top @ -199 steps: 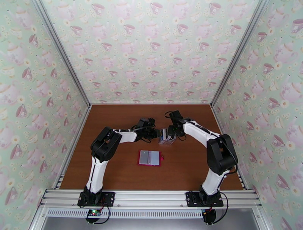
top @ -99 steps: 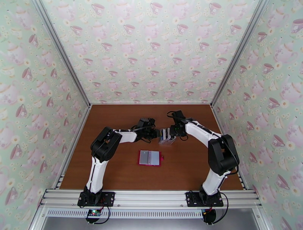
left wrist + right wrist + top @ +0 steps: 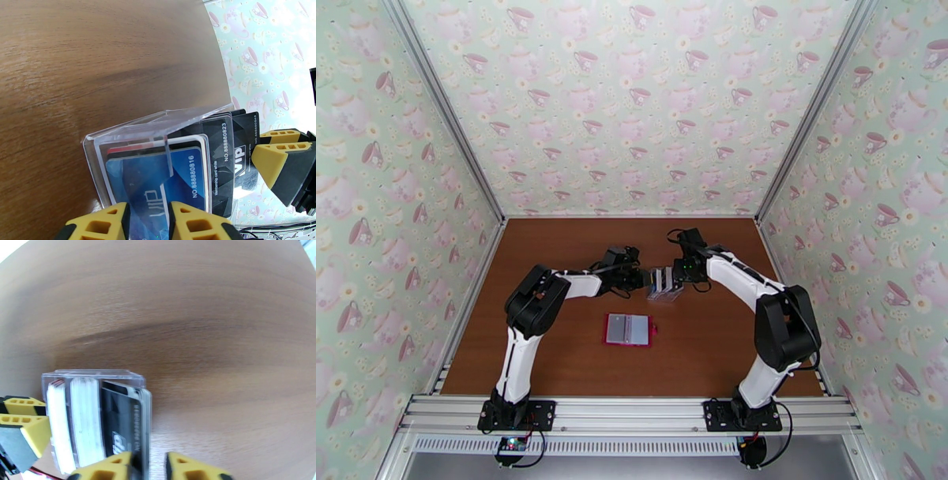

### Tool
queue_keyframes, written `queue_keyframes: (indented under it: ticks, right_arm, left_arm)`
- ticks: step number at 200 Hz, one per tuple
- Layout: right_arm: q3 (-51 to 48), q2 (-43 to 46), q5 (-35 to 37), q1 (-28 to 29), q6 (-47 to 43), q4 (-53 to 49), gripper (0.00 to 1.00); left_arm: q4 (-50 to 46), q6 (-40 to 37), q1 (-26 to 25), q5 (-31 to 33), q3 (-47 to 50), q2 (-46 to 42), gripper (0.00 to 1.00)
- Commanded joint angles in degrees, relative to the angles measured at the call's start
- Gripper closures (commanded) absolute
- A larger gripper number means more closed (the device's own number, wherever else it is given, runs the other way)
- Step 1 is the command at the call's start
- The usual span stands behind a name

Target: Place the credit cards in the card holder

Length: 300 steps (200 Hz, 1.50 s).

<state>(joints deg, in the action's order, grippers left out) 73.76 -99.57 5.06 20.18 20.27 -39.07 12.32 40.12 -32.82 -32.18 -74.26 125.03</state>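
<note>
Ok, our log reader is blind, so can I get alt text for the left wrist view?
A clear rack on a wooden table holds a blue VIP card in front and black cards behind. The left fingers are open at its near edge; a right finger sits by the black cards.

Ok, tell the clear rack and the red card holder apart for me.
The clear rack is see-through and stands with cards on edge in it; the card holder is red and lies open and flat, grey inside up. Both sit on the brown table.
</note>
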Motion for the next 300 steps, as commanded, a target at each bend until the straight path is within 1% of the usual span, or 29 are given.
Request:
queue_keyframes:
  ticks: [1, 22, 44, 76, 105, 148, 171, 192, 239, 267, 300]
  right_arm:
    - [-0.1, -0.9, 0.0, -0.4, -0.4, -1.3, 0.84]
    - [0.0, -1.1, -0.2, -0.4, -0.4, -1.3, 0.94]
    - [0.1, -0.8, -0.8, -0.3, -0.4, -1.2, 1.00]
    - [0.0, 0.6, -2.8, 1.5, -0.3, -0.4, 1.00]
    - [1.5, 0.7, -1.6, 4.4, 0.6, -1.1, 1.00]
    - [3.1, 1.3, 3.9, 6.5, 1.9, -2.8, 1.00]
    - [3.5, 1.7, 6.4, 7.0, 2.1, -3.9, 0.97]
    - [3.5, 2.2, 7.4, 6.9, 1.9, -4.4, 0.96]
    - [3.8, 4.4, 7.3, 7.2, 2.4, -4.9, 1.00]
    - [4.4, 6.0, 8.8, 9.0, 3.5, -5.8, 1.00]
    - [4.6, 7.6, 12.3, 11.6, 5.3, -6.9, 1.00]
  left_arm:
    - [-9.9, -0.1, 0.8, 3.3, 3.3, 3.0, 0.70]
    - [-9.9, 0.0, 0.8, 3.2, 3.3, 3.0, 0.70]
    - [-9.9, -0.1, 0.9, 3.2, 3.3, 3.1, 0.70]
    - [-9.7, 0.0, 0.9, 3.0, 3.2, 3.2, 0.70]
    - [-9.7, -0.2, 0.8, 2.9, 3.2, 2.9, 0.70]
    - [-9.5, -0.3, 0.7, 2.8, 3.3, 2.5, 0.70]
    - [-9.5, -0.3, 0.6, 2.8, 3.3, 2.4, 0.70]
    - [-9.5, -0.3, 0.5, 2.9, 3.3, 2.5, 0.70]
    - [-9.5, -0.4, 0.5, 2.8, 3.2, 2.5, 0.70]
    - [-9.2, -1.0, 0.1, 2.7, 3.2, 1.8, 0.70]
    - [-9.0, -1.3, -0.1, 2.4, 2.8, 0.6, 0.70]
